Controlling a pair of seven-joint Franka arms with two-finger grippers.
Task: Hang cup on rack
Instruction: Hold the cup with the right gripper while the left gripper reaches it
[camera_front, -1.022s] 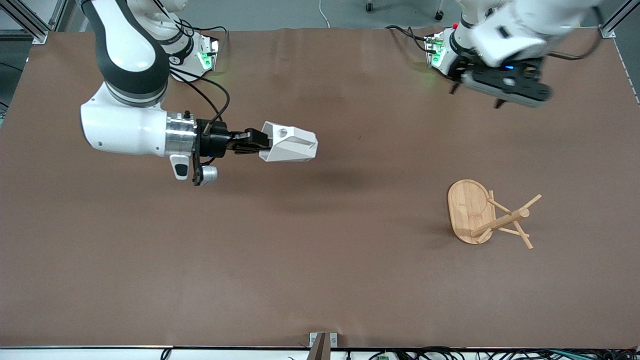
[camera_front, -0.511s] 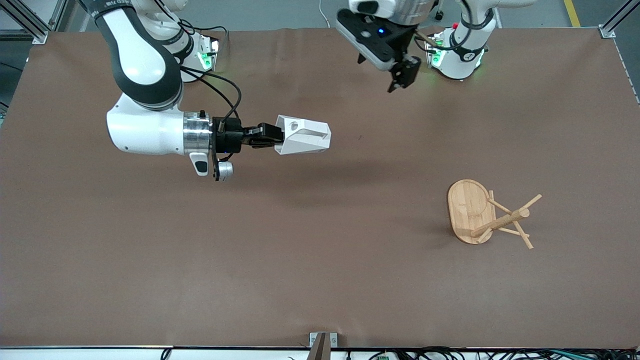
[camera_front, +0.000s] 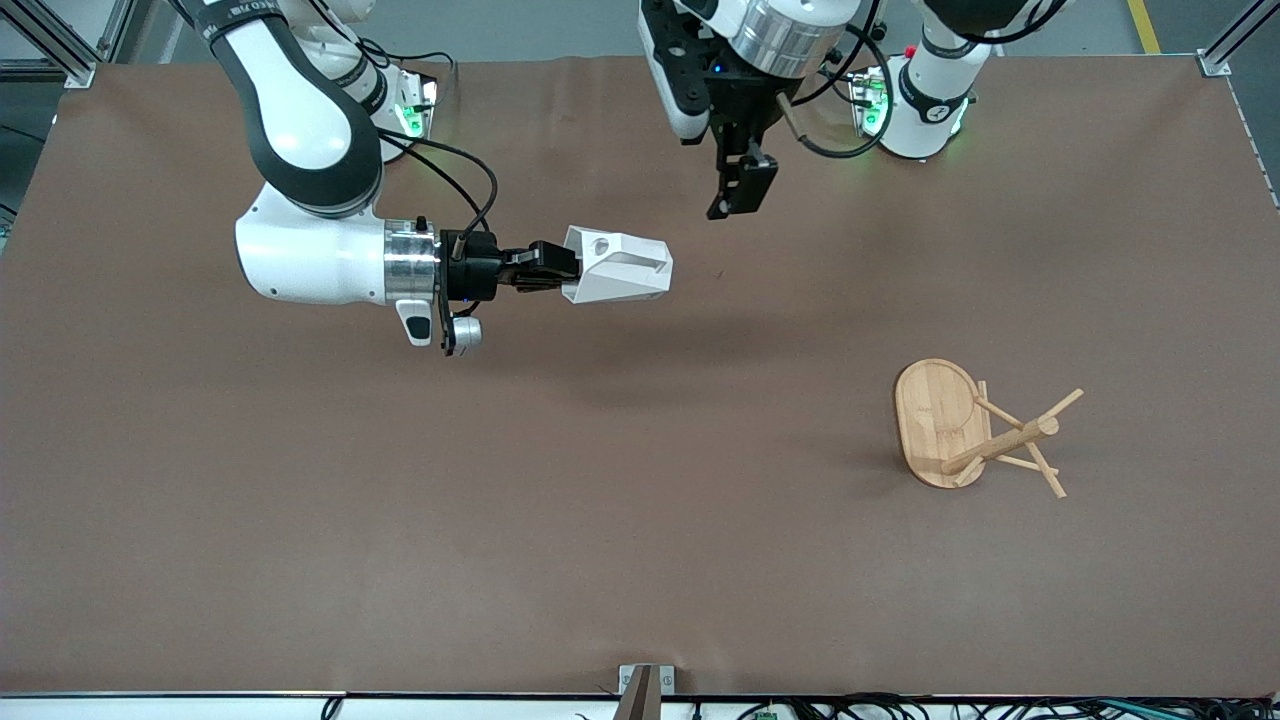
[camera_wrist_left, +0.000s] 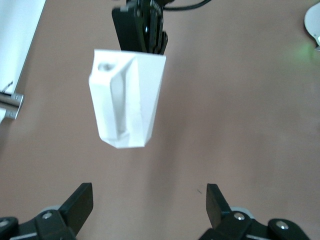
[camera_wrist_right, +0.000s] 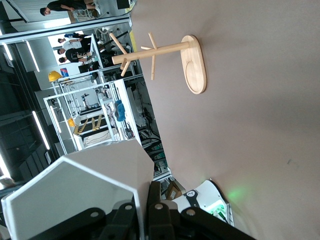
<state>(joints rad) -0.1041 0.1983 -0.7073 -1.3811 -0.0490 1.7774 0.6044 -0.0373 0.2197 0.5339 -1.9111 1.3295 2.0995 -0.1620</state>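
We see the right gripper (camera_front: 545, 270) held level above the brown table (camera_front: 300, 520), its fingers clamped on the cup (camera_front: 617, 266) and reaching out sideways from the wrist. The cup is off the table, lying on its side, its closed end pointing away from the gripper toward the left arm's end of the table. Its handle tab with the round hole sits on the upper face, close to the fingertips. In the right wrist view the fingers (camera_wrist_right: 155, 212) are closed on the cup's wall (camera_wrist_right: 80, 195), which fills the lower part of that view.

The left gripper (camera_front: 738, 190) hangs over the table close to the robots' bases, pointing down, with nothing in it. In the left wrist view its two fingertips (camera_wrist_left: 80, 200) stand wide apart, and the cup (camera_wrist_left: 127, 97) shows between and past them, with bare table around it and no contact.

The rack (camera_front: 975, 430) stands upright on its oval base on the table, well apart from both grippers, toward the left arm's end and nearer the front camera than the cup. Its pegs are bare.
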